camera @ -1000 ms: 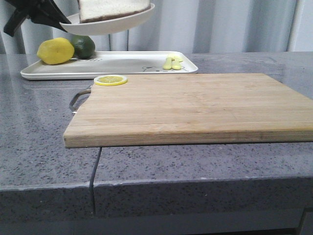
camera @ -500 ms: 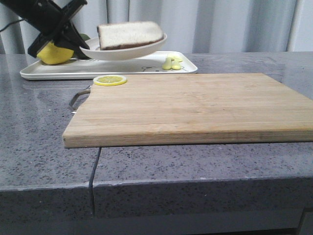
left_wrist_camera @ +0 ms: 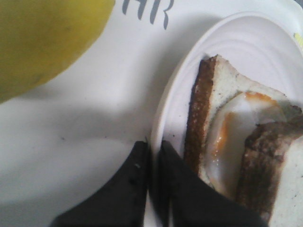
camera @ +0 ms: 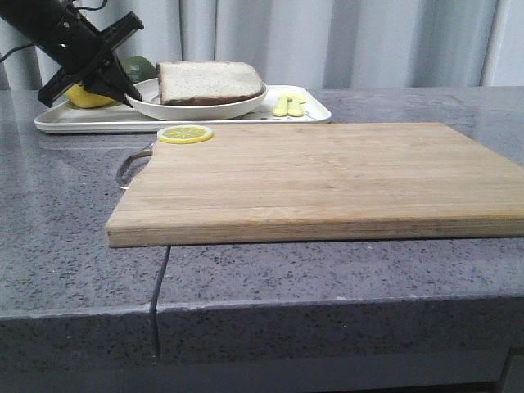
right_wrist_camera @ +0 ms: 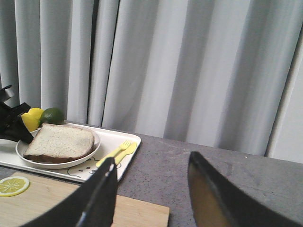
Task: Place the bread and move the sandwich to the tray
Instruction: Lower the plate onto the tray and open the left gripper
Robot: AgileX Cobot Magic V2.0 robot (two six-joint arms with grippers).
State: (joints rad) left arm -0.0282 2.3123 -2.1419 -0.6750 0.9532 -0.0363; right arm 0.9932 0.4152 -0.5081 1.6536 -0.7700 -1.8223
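Nearest me on the grey tabletop (camera: 74,246) is the wooden cutting board (camera: 319,180), with a lemon slice (camera: 185,133) on the corner closest to the tray (camera: 98,121) behind it. On that tray I see the plate (camera: 196,109) carrying the sandwich (camera: 209,82), and my left hand (left_wrist_camera: 152,158) is clenched on the plate's rim on the side facing the lemon (camera: 86,98) and lime (camera: 139,65). My right hand (right_wrist_camera: 151,189) hangs released off to the right, short of the board's far edge, grasping nothing.

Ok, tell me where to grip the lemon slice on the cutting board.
Take the lemon slice across its rind edges, coming straight down: it lies flat and thin at the cutting board's far left corner. The open right gripper is free.
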